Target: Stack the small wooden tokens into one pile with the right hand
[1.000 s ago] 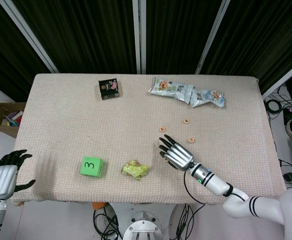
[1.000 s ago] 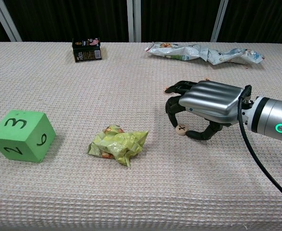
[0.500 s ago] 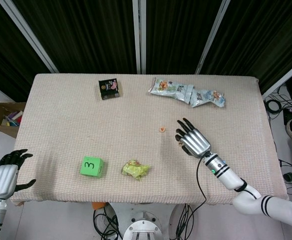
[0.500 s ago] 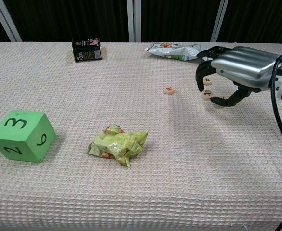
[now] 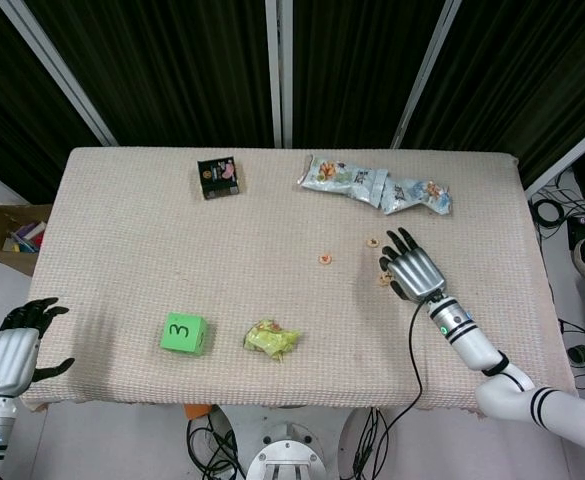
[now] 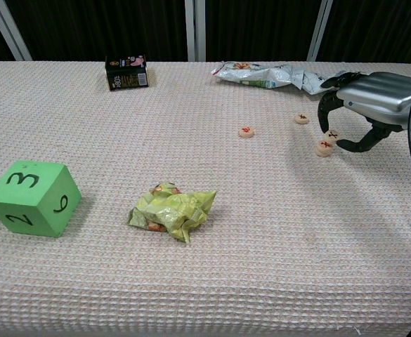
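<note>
Three small wooden tokens lie on the cloth: one in the middle [image 6: 246, 131] [image 5: 324, 259], one further back [image 6: 301, 119] [image 5: 372, 241] and one to the right [image 6: 324, 149] [image 5: 383, 279]. My right hand [image 6: 370, 98] [image 5: 412, 270] hovers at that right token and pinches another token [image 6: 331, 134] between thumb and a fingertip, just above the lying one and slightly offset from it. Whether the two tokens touch I cannot tell. My left hand [image 5: 10, 348] hangs off the table's front left corner, holding nothing, fingers apart.
A green foam cube [image 6: 28, 197] marked 3 and a crumpled yellow-green wrapper [image 6: 171, 211] lie at the front. A small dark box [image 6: 126, 73] and silver snack bags [image 6: 289, 76] lie along the far edge. A cardboard box [image 5: 10, 235] stands on the floor at left.
My right hand lifted a token from beside the wrapper and carried it right and away from me, over the rightmost token. The left hand has stayed put.
</note>
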`<state>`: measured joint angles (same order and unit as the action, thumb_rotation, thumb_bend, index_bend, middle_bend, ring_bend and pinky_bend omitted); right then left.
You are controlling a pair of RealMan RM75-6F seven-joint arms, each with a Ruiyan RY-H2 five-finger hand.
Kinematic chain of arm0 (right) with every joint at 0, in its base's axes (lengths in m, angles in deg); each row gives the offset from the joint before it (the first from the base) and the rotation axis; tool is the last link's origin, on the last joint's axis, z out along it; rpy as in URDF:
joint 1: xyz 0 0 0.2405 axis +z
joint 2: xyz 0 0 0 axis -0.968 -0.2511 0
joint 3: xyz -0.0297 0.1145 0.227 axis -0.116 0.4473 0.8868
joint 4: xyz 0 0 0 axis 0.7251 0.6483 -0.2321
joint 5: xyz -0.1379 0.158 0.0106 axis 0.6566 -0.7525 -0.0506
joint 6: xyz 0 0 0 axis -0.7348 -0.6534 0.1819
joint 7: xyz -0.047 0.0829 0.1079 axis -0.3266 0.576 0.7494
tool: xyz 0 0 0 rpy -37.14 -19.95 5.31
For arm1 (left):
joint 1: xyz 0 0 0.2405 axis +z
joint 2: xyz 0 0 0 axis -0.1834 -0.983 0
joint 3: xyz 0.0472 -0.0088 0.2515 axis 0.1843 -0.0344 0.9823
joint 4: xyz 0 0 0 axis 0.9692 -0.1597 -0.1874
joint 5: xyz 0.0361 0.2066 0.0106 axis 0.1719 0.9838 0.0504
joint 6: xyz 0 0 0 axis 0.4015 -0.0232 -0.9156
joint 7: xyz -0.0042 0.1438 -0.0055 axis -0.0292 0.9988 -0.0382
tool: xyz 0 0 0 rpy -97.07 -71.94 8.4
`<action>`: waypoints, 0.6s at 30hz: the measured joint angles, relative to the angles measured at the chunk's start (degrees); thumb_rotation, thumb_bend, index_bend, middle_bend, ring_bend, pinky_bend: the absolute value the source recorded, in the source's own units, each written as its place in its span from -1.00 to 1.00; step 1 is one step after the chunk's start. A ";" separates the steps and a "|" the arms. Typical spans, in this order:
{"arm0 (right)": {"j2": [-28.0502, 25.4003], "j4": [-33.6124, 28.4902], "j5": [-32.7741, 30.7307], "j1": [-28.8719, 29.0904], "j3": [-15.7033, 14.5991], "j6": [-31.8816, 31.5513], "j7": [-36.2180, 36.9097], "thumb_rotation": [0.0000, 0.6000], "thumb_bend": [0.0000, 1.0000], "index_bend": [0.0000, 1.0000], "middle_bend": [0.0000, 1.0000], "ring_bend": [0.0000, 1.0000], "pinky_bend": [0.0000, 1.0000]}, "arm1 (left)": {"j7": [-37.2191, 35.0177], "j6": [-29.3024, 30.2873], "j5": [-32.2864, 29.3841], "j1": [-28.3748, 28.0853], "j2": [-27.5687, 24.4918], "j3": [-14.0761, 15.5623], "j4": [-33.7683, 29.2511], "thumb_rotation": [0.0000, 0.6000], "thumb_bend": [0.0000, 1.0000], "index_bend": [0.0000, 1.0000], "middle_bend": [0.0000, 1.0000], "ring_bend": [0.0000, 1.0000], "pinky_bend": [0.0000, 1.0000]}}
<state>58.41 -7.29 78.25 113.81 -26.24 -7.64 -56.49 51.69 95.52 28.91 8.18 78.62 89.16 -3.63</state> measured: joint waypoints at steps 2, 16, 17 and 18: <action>0.10 0.12 0.10 0.06 -0.11 0.14 0.01 1.00 -0.36 0.03 -0.45 -0.99 -0.97 | 0.04 -0.09 -0.07 -0.02 0.02 0.01 -0.02 1.00 -1.00 -0.46 -0.71 -0.76 -0.65; 1.21 1.13 0.54 0.61 -0.16 0.62 0.70 1.00 -0.36 -0.05 -0.47 -0.99 -0.97 | 0.29 -0.37 -0.40 -0.07 -0.09 0.03 -0.31 1.00 -1.00 -0.46 -0.71 -0.76 -0.65; 1.22 1.16 0.54 0.63 -0.17 0.67 0.67 1.00 -0.36 -0.05 -0.47 -0.99 -0.97 | 0.28 -0.39 -0.46 -0.05 -0.11 0.04 -0.33 1.00 -1.00 -0.46 -0.71 -0.76 -0.65; 1.22 1.16 0.53 0.66 -0.18 0.72 0.63 1.00 -0.36 -0.06 -0.47 -0.99 -0.97 | 0.29 -0.41 -0.49 -0.04 -0.13 0.05 -0.34 1.00 -1.00 -0.46 -0.71 -0.76 -0.65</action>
<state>59.63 -6.13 78.78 114.46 -26.43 -6.91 -55.86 51.97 95.11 28.42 8.13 78.49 89.21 -3.97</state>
